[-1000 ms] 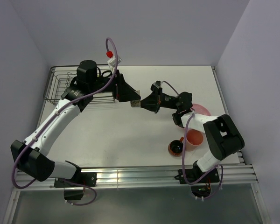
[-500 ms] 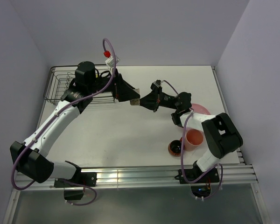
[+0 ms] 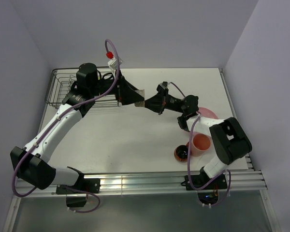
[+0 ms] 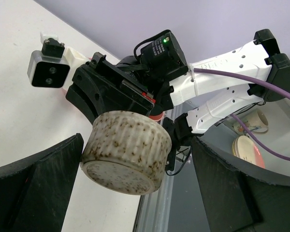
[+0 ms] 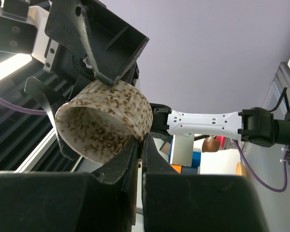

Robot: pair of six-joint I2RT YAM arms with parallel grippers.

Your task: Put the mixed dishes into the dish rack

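Note:
The small beige-grey speckled cup (image 3: pixel 140 103) is held in the air over the table's middle, between my two grippers. My right gripper (image 3: pixel 149 103) is shut on the cup's rim (image 5: pixel 135 126), one finger inside and one outside. My left gripper (image 3: pixel 135 98) is open, its fingers (image 4: pixel 43 174) standing wide on both sides of the cup (image 4: pixel 125 150), whose base faces the left wrist camera. The dish rack (image 3: pixel 63 87) stands at the far left. The pink plate (image 3: pixel 209 114), salmon-pink cup (image 3: pixel 201 144) and orange-red mug (image 3: pixel 182 153) sit at the right. The lime-green bowl is not in view.
The left arm's wrist and cable hang over the rack's right end. The right arm's links reach over the plate. The metal rail (image 3: pixel 135 181) runs along the near edge.
Both grippers and the cup have shifted slightly toward the far side. The right gripper keeps its hold on the rim and the left gripper's fingers stay open around the cup.

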